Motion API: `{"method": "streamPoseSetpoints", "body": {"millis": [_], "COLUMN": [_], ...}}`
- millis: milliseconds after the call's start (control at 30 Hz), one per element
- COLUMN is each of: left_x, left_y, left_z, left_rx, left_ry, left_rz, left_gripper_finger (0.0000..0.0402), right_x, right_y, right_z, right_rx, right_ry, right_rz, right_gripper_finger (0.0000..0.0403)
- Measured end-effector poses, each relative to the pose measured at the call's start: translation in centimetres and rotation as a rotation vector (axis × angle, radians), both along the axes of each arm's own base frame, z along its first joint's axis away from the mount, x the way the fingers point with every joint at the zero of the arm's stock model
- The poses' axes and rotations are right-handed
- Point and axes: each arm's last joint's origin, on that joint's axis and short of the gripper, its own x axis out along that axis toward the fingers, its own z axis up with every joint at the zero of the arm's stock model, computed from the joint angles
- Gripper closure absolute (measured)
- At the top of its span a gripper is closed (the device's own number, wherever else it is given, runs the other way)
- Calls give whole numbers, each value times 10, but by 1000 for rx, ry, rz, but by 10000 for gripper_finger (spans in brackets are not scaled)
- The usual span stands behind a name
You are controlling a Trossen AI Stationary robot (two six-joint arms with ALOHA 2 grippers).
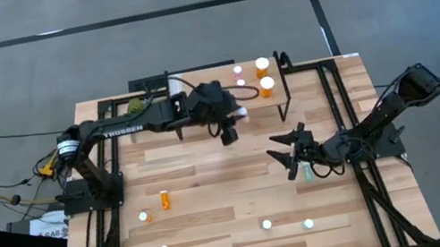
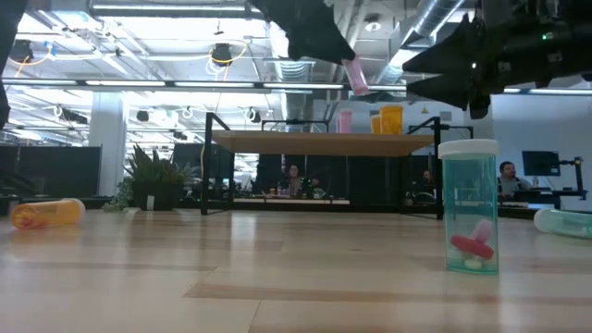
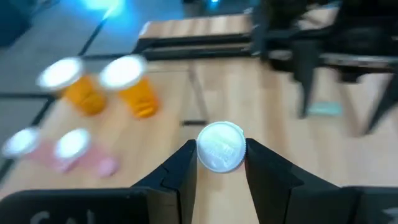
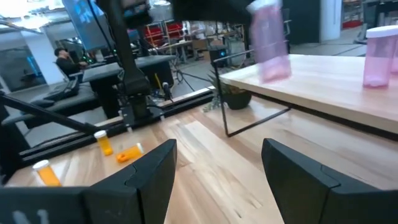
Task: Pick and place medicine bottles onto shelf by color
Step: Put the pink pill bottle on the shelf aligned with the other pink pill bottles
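**Pink bottle carried to the shelf**

High view: the left gripper [image 1: 235, 114] hangs at the edge of the shelf [image 1: 195, 85], where two pink bottles [image 1: 239, 76] and two orange bottles [image 1: 264, 76] already stand near its far end. The right gripper [image 1: 291, 153] waits over the table [image 1: 206, 199] by a lying teal bottle [image 1: 307, 171]. Other vials are scattered toward the table's near side, among them an orange vial [image 1: 165, 199] on its side.

Low view: the carried pink bottle [image 2: 353, 76] hangs tilted above the shelf top. A teal vial [image 2: 468, 205] stands upright in the foreground. Behind the pale wood table lie an open workspace with ceiling lights, a potted plant [image 2: 153, 176] and seated people.

Left wrist view: the fingers [image 3: 181, 171] are closed narrowly on the white-capped bottle. To do this well, I judge it should be levelled upright, lowered beside the pink pair, well apart from the orange ones, and released only once its base rests flat.

Right wrist view: the fingers [image 4: 152, 171] stand wide, holding nothing.
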Motion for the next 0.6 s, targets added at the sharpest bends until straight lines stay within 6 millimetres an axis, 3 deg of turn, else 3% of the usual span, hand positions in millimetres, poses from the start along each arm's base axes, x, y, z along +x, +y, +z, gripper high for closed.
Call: {"method": "streamPoseSetpoints", "body": {"millis": [300, 600], "left_x": [-9, -12], "left_y": [31, 44], "left_z": [13, 39], "left_rx": [23, 31], "left_ry": [25, 4], "left_rz": [134, 156], "left_gripper_finger": [297, 297], "right_x": [0, 1], "right_y": [-2, -3], "right_z": [0, 0], "right_rx": [6, 6], "right_ry": [-2, -2], "right_rz": [-10, -16], "right_gripper_finger": [143, 143]}}
